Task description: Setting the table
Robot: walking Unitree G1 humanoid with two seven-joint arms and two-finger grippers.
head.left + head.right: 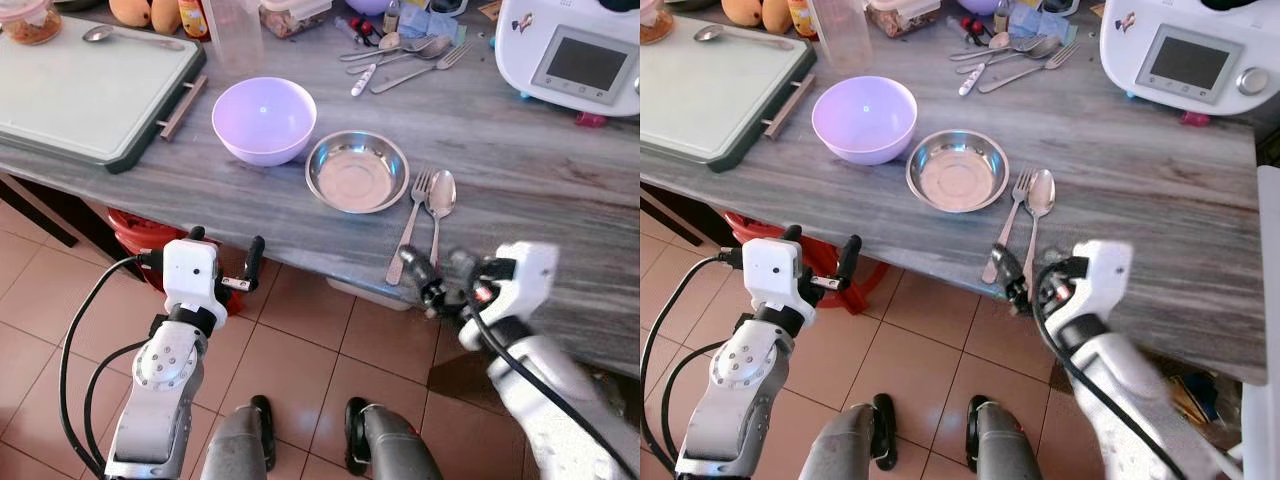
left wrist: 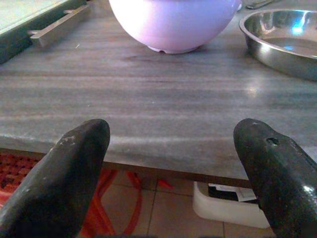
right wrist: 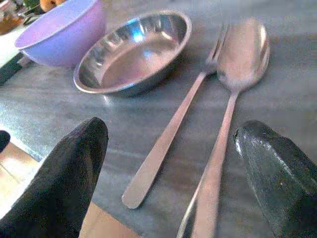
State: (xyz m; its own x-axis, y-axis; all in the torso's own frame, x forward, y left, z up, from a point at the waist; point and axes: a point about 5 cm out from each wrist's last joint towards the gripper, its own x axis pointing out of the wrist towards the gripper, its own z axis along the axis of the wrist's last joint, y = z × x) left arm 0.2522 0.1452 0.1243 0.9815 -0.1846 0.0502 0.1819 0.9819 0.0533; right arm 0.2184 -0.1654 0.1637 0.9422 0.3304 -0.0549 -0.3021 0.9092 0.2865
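At the bottom of the frame the robot's two feet stand on the terracotta floor tiles (image 1: 300, 350). Just above them, lower left, the left hand (image 1: 222, 262) hangs before the edge of the grey surface (image 1: 520, 170) with its fingers spread apart and nothing between them. At lower right, the right hand (image 1: 432, 283) sits at the surface's near edge, fingers released and wide — the handle ends of the fork (image 1: 408, 228) and the spoon (image 1: 439, 208) lie between them, ungripped. Fork and spoon lie side by side, just right of centre, heads pointing away from the robot. Just beside the fork's head, at centre, sits a shallow steel dish (image 1: 357, 171), and left of it, nearly touching, a lilac bowl (image 1: 264, 120). Farther back, at upper left, a pale cutting board (image 1: 90, 85) carries a single spoon; at top centre lies a loose cluster of cutlery (image 1: 405, 58); at upper right stands a white kitchen appliance (image 1: 570, 50) with a screen.
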